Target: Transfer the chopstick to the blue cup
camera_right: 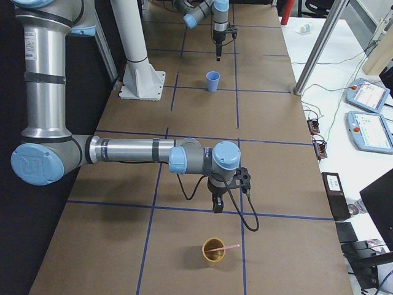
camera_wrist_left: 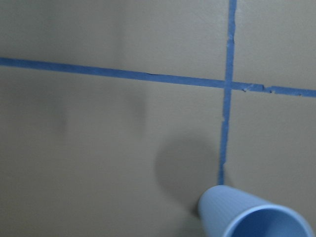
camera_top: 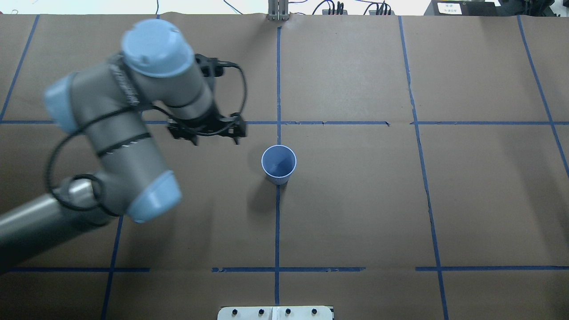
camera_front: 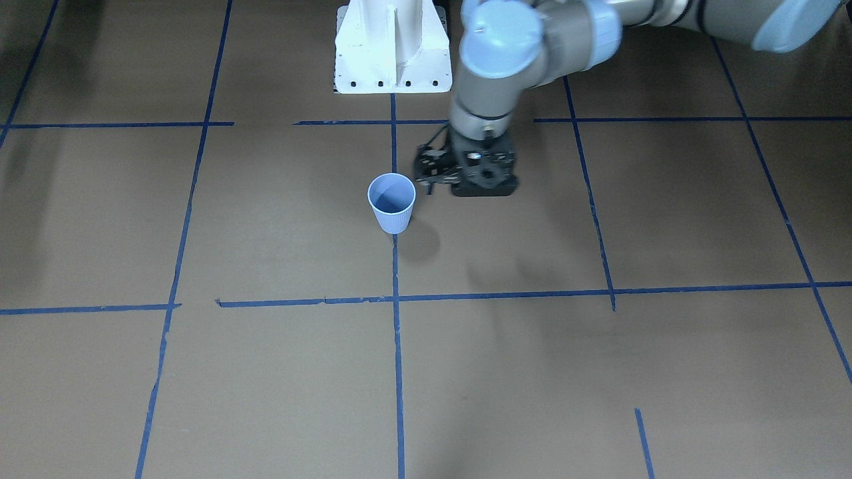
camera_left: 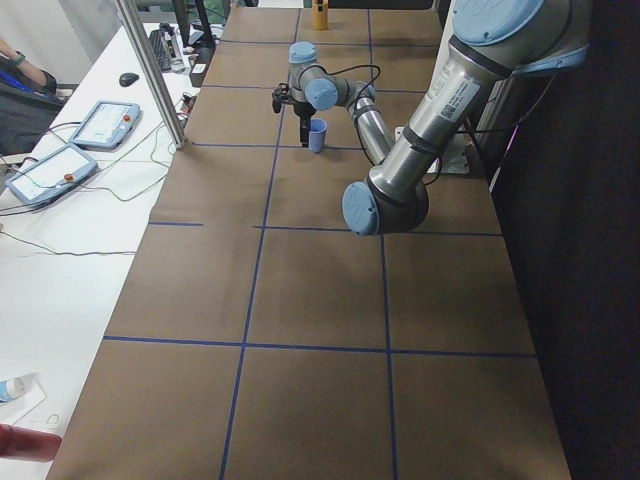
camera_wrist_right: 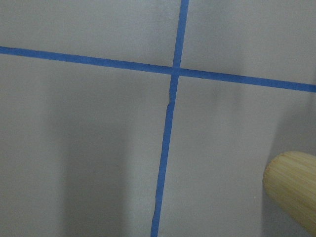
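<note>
The blue cup (camera_front: 391, 203) stands upright and empty on the brown table; it also shows in the overhead view (camera_top: 278, 164) and at the lower right of the left wrist view (camera_wrist_left: 252, 217). My left gripper (camera_top: 206, 130) points down beside the cup, a little to its left and farther from my base; it is open. One pink chopstick (camera_right: 222, 247) leans in a tan bamboo cup (camera_right: 213, 252) at the table's right end. My right gripper (camera_right: 216, 204) hangs just short of that cup; I cannot tell its state.
The bamboo cup's wall (camera_wrist_right: 292, 193) shows at the right edge of the right wrist view. The white robot base (camera_front: 393, 50) stands behind the blue cup. Blue tape lines cross the table. Tablets and cables lie on a side bench (camera_right: 368, 117).
</note>
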Motion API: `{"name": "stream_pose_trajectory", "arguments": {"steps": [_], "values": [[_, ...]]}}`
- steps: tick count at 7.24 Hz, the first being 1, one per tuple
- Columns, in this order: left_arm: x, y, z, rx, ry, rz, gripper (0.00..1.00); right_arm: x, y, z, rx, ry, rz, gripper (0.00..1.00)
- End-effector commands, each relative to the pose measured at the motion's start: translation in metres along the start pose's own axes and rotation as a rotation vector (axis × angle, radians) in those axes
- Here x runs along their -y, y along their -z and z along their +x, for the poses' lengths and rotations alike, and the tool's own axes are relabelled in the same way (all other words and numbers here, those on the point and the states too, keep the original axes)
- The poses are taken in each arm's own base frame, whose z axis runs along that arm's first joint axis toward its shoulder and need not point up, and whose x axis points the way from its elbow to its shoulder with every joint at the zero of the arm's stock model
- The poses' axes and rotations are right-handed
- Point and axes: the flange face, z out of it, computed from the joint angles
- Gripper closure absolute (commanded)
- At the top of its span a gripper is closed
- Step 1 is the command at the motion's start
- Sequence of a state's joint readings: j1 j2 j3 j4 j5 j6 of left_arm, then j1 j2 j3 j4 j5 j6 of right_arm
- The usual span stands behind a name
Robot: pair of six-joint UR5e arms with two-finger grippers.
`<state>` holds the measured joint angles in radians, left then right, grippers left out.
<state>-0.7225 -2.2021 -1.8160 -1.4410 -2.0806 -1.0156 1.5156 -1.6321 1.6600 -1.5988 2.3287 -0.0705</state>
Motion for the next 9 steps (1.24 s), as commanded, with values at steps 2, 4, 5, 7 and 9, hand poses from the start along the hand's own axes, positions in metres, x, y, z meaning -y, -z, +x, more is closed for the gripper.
{"name": "stream_pose_trajectory", "arguments": {"steps": [2,4,5,7,9], "values": [[0.034,0.052,-0.236,0.057,-0.231,-0.018,0.0,0.001,0.002,-0.001,0.0,0.002,0.003,0.0],[0.036,0.084,-0.366,0.088,-0.23,-0.012,0.0,0.008,0.009,-0.008,0.0,0.009,0.021,0.0],[0.028,0.09,-0.411,0.107,-0.243,-0.016,0.0,0.006,0.008,-0.007,0.005,0.011,0.02,0.0],[0.029,0.093,-0.423,0.109,-0.245,-0.016,0.0,-0.013,0.021,0.028,-0.004,0.02,0.049,0.0],[0.028,0.095,-0.42,0.108,-0.249,-0.011,0.0,-0.034,0.031,0.088,-0.018,-0.076,0.129,0.0]]}}
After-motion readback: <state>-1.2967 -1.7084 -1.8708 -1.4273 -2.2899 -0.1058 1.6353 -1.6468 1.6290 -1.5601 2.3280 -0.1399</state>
